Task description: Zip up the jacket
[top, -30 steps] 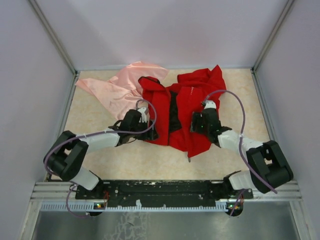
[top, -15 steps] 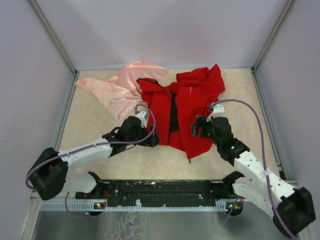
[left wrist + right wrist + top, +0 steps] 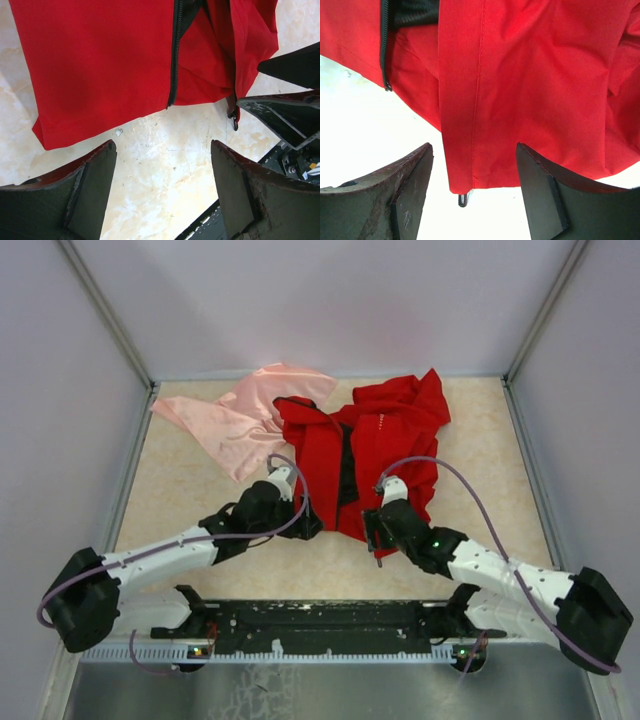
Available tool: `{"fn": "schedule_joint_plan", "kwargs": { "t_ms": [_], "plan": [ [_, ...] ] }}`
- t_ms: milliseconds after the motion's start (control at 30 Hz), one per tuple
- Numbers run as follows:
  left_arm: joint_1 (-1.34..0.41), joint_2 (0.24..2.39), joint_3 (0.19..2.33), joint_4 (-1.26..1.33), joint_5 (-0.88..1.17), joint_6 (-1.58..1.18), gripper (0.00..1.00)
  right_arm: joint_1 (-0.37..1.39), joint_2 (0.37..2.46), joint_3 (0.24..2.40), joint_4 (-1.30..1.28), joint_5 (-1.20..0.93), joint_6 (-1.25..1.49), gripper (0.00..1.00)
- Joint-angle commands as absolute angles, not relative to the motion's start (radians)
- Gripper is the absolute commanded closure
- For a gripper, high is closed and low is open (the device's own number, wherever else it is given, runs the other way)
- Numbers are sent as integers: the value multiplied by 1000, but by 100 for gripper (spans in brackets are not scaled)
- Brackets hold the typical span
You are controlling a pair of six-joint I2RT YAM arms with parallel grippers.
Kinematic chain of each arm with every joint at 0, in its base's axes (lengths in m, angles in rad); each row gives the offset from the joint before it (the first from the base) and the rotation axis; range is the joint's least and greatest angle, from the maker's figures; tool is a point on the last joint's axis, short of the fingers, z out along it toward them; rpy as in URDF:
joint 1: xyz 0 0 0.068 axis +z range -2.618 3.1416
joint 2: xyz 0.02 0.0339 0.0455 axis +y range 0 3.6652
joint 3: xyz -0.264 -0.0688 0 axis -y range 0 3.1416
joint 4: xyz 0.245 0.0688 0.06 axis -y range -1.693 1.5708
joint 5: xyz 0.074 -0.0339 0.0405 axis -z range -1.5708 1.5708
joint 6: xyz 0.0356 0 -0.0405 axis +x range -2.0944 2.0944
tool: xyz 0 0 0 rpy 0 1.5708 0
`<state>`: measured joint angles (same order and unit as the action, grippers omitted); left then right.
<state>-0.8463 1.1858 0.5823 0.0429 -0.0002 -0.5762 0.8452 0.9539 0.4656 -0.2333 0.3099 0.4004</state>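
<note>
Status: my left gripper [image 3: 162, 165] and right gripper [image 3: 474, 155] both stand wide apart, nothing held. The bright red fabric jacket [image 3: 372, 450] lies crumpled toward the far centre of the beige marbled tabletop [image 3: 190, 490], front unzipped, touching a pale pink shiny cloth [image 3: 250, 410] on its left. L hovers just short of the hem of the panel carrying the black zipper track [image 3: 175, 55]. R straddles the other panel's hem, with the small metal zipper pull [image 3: 462, 200] hanging betw. its fingers. Assessment: step in hand is securing both hem ends. Recommend R pinch the hem right at the pull and L grip beside the track's bottom end. Then bring the ends together flat, w/o twisting cloth, so the zip can engage.
</note>
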Motion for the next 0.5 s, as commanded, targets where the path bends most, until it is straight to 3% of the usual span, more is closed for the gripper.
{"fn": "schedule_joint_plan", "kwargs": {
  "t_ms": [0,200,467],
  "plan": [
    [-857,1160,571,69,-6,-593,19,888,1011,505,-221,416,433,35],
    [-862,1138,568,55,-9,-593,19,896,1049,496,-220,449,442,47],
    [-876,1167,567,90,21,-607,19,896,1004,467,-211,443,442,73]
  ]
}}
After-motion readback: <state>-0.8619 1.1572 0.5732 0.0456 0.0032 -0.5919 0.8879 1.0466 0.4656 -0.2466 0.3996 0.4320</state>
